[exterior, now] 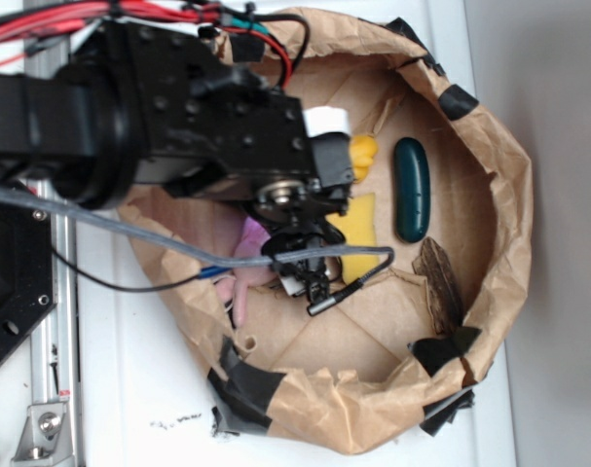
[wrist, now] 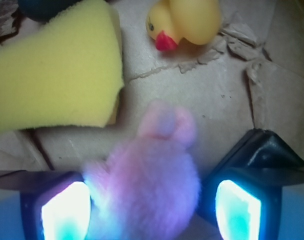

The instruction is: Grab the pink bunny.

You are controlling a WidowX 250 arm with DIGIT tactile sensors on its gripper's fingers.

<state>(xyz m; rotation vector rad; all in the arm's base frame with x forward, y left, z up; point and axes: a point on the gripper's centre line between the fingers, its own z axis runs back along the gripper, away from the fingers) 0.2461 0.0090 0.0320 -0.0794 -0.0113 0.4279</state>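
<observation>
The pink bunny is a fluffy pale-pink plush lying on the brown paper floor. In the wrist view it sits between my two jaws, its ears pointing away from me. My gripper is open around it: the left pad touches its fur, and the right pad stands a little apart. In the exterior view the arm covers most of the bunny, and my gripper is low inside the paper nest.
A yellow sponge lies just beyond the bunny to the left, and a yellow duck lies further on. A dark green oblong object and a brown piece lie near the crumpled paper wall.
</observation>
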